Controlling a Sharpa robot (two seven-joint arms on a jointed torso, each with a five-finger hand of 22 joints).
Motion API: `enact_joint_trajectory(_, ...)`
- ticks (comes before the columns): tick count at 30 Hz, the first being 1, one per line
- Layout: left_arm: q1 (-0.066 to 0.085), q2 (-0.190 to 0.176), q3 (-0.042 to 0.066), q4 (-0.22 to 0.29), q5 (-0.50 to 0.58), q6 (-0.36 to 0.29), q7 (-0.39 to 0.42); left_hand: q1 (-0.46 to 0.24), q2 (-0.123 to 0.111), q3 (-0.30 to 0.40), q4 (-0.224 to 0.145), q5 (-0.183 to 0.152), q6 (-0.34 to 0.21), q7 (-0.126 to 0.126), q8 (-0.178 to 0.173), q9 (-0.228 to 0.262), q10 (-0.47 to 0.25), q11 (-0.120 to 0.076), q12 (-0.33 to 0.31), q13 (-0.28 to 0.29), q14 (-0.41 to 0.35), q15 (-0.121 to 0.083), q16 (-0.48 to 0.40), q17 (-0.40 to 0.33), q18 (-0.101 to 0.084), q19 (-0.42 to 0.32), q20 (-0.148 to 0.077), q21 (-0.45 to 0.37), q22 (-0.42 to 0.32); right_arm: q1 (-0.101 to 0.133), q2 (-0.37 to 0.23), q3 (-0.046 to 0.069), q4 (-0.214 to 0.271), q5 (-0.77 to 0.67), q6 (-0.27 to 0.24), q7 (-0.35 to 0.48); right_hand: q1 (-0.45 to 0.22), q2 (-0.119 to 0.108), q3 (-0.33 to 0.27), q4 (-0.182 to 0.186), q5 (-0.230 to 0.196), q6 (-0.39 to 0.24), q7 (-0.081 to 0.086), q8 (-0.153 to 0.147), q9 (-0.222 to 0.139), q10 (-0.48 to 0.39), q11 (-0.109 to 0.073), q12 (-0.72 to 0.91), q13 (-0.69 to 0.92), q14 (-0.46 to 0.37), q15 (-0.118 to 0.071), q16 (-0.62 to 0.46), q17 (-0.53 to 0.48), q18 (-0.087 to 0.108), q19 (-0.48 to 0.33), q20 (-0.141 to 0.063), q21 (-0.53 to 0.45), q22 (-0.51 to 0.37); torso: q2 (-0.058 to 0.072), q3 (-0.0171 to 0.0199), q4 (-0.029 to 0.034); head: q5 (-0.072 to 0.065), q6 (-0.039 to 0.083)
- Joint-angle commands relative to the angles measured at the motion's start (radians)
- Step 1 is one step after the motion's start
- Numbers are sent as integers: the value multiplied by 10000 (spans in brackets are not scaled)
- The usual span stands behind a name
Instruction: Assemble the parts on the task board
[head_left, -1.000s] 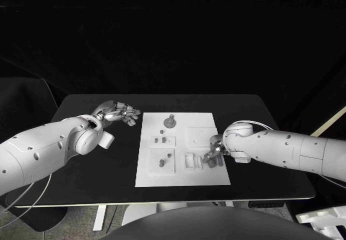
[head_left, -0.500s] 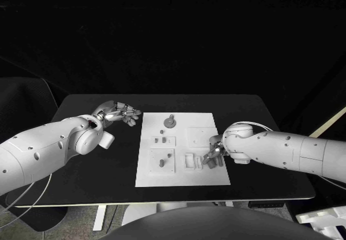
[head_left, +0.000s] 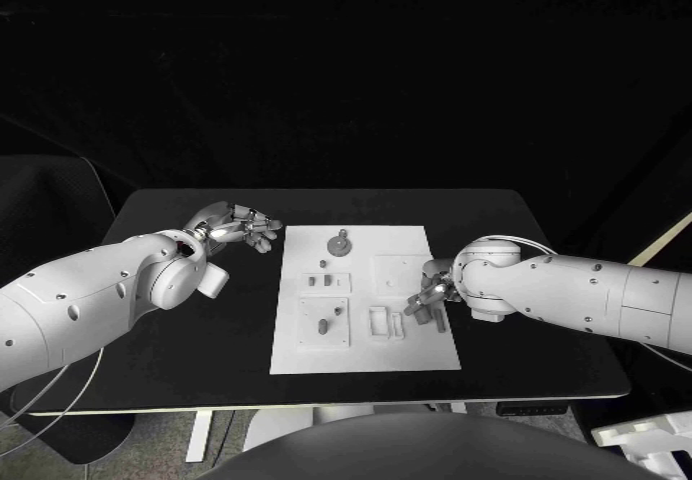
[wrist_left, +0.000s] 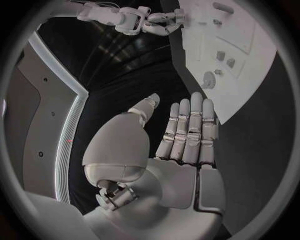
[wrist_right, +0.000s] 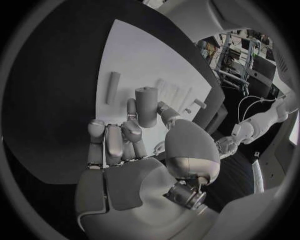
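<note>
White task board (head_left: 368, 355) on black table (head_left: 202, 330)

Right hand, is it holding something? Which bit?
Yes. The right hand pinches a small grey cylinder part by its lower end, above the task board. The left hand holds nothing.

**Count of things**

1 table (head_left: 188, 330). 1 task board (head_left: 368, 350), white. 2 robot hands: left robot hand (head_left: 238, 227), right robot hand (head_left: 430, 300). Grey parts: 1 cylinder (wrist_right: 146, 106) held by right robot hand, 1 slim peg (wrist_right: 112, 87) lying on board, 1 round knobbed part (head_left: 340, 242) at far end. Other small parts approx. several; exact no. can't tell.
</note>
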Motion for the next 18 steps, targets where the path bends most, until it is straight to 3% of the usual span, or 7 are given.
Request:
enact_joint_trajectory(1, 7, 9, 4, 17, -8, 117, 18, -112, -24, -6, 68, 21, 41, -7, 51, 14, 71, 3, -57, 13, 36, -3, -66, 14, 160, 77, 3, 53, 17, 112, -63, -4, 197, 1125, -596, -31, 811, 775, 598, -552, 25, 205, 153, 46, -1, 78, -16, -39, 13, -3, -69, 790, -12, 98, 51, 25, 1385, 10, 5, 1, 11, 17, 2)
enact_joint_trajectory(8, 7, 36, 0, 7, -8, 123, 8, -116, -22, -5, 71, 21, 40, -7, 50, 14, 72, 3, -59, 13, 37, -4, -69, 14, 160, 77, 2, 53, 17, 516, -33, -3, 525, 2931, -882, -77, 809, 778, 614, -543, 24, 223, 151, 52, 1, 88, -17, -37, 15, 5, -69, 794, -12, 98, 58, 28, 1388, 13, -1, -7, 0, -2, 2)
enact_joint_trajectory(14, 8, 79, -1, 12, -8, 133, 3, -119, -21, -5, 74, 21, 40, -7, 50, 14, 71, 3, -61, 13, 37, -4, -72, 13, 160, 76, 2, 52, 17, 539, 417, -16, 443, 4008, -697, -210, 783, 766, 629, -518, 18, 252, 150, 62, 4, 108, -18, -32, 18, 20, -68, 804, -11, 96, 71, 34, 1396, 20, 6, -17, 10, -12, 2)
enact_joint_trajectory(17, 8, 75, -1, 21, -8, 135, 3, -120, -20, -5, 75, 21, 39, -7, 50, 14, 71, 3, -63, 13, 37, -4, -73, 13, 161, 76, 2, 52, 17, 538, 578, -116, 385, 3997, -515, -226, 760, 757, 633, -500, 14, 261, 150, 63, 3, 116, -18, -31, 19, 25, -67, 808, -11, 94, 78, 39, 1399, 24, 8, -19, 17, -26, 2)
enact_joint_trajectory(18, 8, 72, -1, 18, -8, 128, 2, -121, -19, -5, 75, 21, 39, -7, 50, 14, 71, 3, -63, 13, 37, -4, -74, 13, 161, 76, 2, 52, 17, 537, 617, -227, 383, 3844, -506, -211, 736, 758, 640, -478, 13, 262, 153, 59, 0, 118, -17, -34, 18, 27, -65, 809, -11, 91, 82, 43, 1400, 27, 8, -17, 18, -8, 2)
